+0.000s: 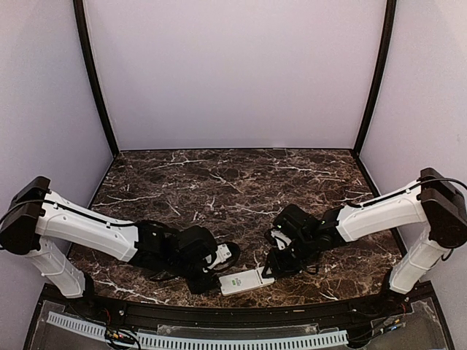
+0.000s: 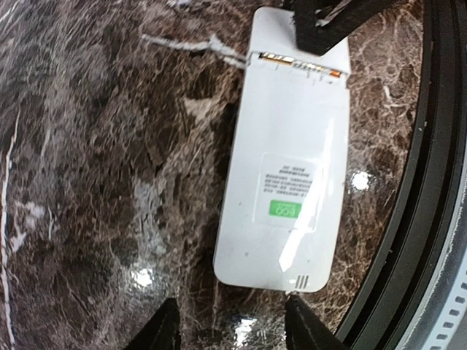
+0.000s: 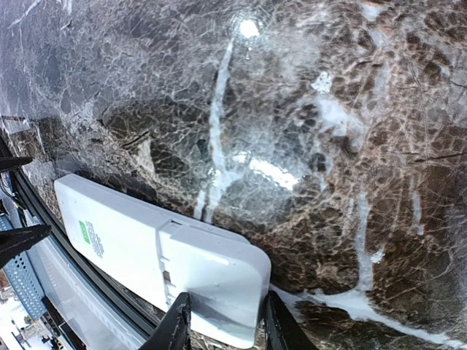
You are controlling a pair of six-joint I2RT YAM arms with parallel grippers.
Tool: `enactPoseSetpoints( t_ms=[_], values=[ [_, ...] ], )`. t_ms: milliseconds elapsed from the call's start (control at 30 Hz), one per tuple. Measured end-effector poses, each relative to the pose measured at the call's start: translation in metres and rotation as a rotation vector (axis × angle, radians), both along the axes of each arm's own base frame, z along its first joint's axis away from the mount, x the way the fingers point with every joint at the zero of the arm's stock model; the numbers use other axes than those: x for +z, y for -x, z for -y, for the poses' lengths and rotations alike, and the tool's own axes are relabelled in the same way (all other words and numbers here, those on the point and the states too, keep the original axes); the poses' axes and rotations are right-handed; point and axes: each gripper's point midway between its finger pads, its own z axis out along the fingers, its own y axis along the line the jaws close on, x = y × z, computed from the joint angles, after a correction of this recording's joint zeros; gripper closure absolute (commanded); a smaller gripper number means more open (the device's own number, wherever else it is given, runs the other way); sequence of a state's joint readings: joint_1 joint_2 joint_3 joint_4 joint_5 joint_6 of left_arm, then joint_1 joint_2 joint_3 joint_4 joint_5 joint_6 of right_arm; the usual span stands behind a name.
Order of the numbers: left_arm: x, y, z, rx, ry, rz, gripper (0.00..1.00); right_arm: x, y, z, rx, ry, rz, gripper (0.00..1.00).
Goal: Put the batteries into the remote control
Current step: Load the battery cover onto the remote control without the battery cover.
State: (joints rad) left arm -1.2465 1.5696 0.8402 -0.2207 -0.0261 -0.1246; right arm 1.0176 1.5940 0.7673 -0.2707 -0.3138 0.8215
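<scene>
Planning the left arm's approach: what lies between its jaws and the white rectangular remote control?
Only bare brown marble table, shown in the left wrist view, just below the white remote control.

The remote control (image 2: 284,182) is showing smooth, slightly glossy white plastic; its label (image 2: 286,191) is looking like printed paper. The table (image 2: 109,182) is gleaming as polished dark marble.

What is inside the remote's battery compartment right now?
Only a thin gap in the remote control shows parts of the batteries. Its white back covers the rest, so the batteries can only partly be seen.
</scene>
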Motion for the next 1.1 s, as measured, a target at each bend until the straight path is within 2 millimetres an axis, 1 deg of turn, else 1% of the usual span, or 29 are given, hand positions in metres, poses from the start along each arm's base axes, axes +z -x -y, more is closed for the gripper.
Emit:
enactPoseSetpoints(
  t_ms=[133, 233, 567, 767, 833, 867, 900, 1000, 1067, 1100],
  values=[
    [-0.011, 0.000, -0.017, 0.071, -0.035, -0.014, 0.58, 0.000, 0.000, 0.000, 0.001, 0.008, 0.000, 0.68],
    [-0.015, 0.000, -0.022, 0.096, -0.045, -0.018, 0.59, 0.000, 0.000, 0.000, -0.001, 0.012, 0.001, 0.66],
    [-0.017, 0.000, -0.023, 0.125, -0.043, -0.035, 0.60, 0.002, -0.001, 0.003, 0.000, 0.044, 0.010, 0.58],
    [-0.018, 0.001, -0.024, 0.129, -0.045, -0.038, 0.60, 0.006, -0.003, 0.006, 0.006, 0.074, 0.022, 0.58],
    [-0.018, 0.001, -0.024, 0.131, -0.045, -0.040, 0.60, 0.010, -0.004, 0.008, 0.005, 0.082, 0.031, 0.61],
    [-0.018, 0.001, -0.024, 0.132, -0.044, -0.040, 0.61, 0.013, -0.004, 0.010, 0.001, 0.084, 0.039, 0.64],
    [-0.018, 0.001, -0.024, 0.135, -0.042, -0.041, 0.61, 0.018, -0.005, 0.013, -0.004, 0.085, 0.051, 0.68],
    [-0.021, 0.001, -0.026, 0.141, -0.042, -0.046, 0.62, 0.030, -0.008, 0.018, -0.031, 0.084, 0.079, 0.85],
    [-0.022, 0.002, -0.027, 0.145, -0.043, -0.050, 0.63, 0.032, -0.010, 0.021, -0.043, 0.091, 0.088, 0.92],
    [-0.022, 0.002, -0.027, 0.146, -0.043, -0.051, 0.64, 0.030, -0.010, 0.023, -0.051, 0.103, 0.084, 0.95]
  ],
)
